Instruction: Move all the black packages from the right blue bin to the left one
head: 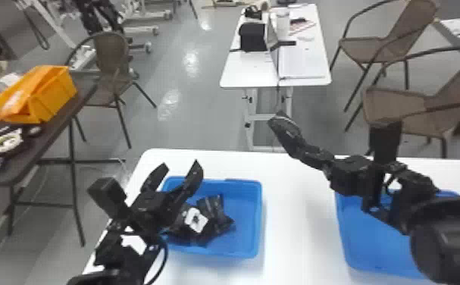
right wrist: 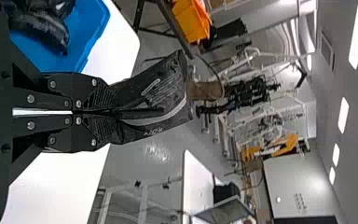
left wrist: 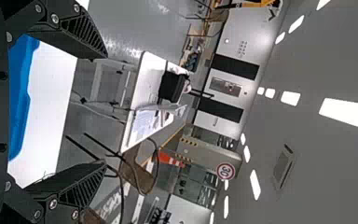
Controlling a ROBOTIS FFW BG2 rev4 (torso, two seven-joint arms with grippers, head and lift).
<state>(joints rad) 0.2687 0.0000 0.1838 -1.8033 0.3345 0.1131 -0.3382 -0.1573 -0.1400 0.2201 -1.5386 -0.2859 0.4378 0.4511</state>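
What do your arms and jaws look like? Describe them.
The left arm and right arm are black, with blocky segments; a black cable loops beside the left one, and the right one has a rounded housing. Their jaws are black, tapering wedges with ribbed sides and silvery screws near the base.

Blue bins (head: 246,212), black packages (head: 217,214), white table (head: 297,182).
One package (right wrist: 161,91) carries a pale stripe; the crate (head: 50,98) is orange.

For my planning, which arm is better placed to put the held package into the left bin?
Probably left: the right gripper holds the package, while the left gripper is open and empty by the left bin.
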